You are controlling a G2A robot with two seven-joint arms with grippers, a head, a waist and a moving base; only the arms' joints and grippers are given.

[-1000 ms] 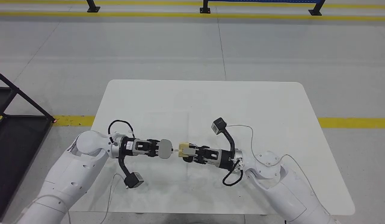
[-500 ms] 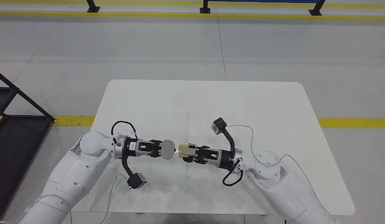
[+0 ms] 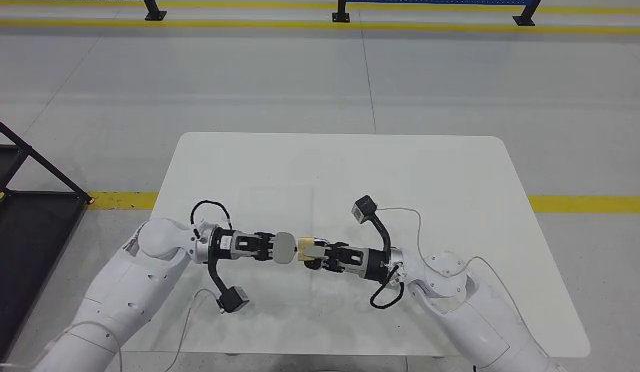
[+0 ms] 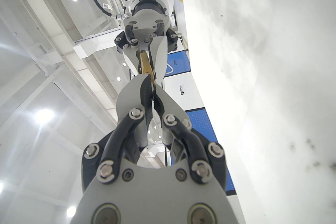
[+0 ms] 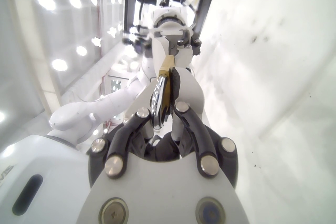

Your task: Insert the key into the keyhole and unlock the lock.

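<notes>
**Top view:** Near the white table's (image 3: 420, 172) middle, my left gripper (image 3: 283, 247) meets the small brass padlock (image 3: 304, 247) from its 9 o'clock. My right gripper (image 3: 314, 253) clamps it from 3 o'clock, presenting the keyhole.

**Left wrist view:** My left fingers are pinched shut, apparently on the key, which is hidden between the pads.

**Right wrist view:** My right fingers grip the brass body and steel shackle (image 5: 157, 99), bracing the padlock for turning.

1. The left gripper (image 3: 289, 247) and the right gripper (image 3: 308, 252) meet tip to tip above the near middle of the table (image 3: 430, 182). The left one is on the left and the right one on the right.
2. The lock (image 5: 166, 64) sits between the right gripper's fingers, with its end toward the left gripper.
3. The left gripper's closed fingertips are right up against that end.
</notes>
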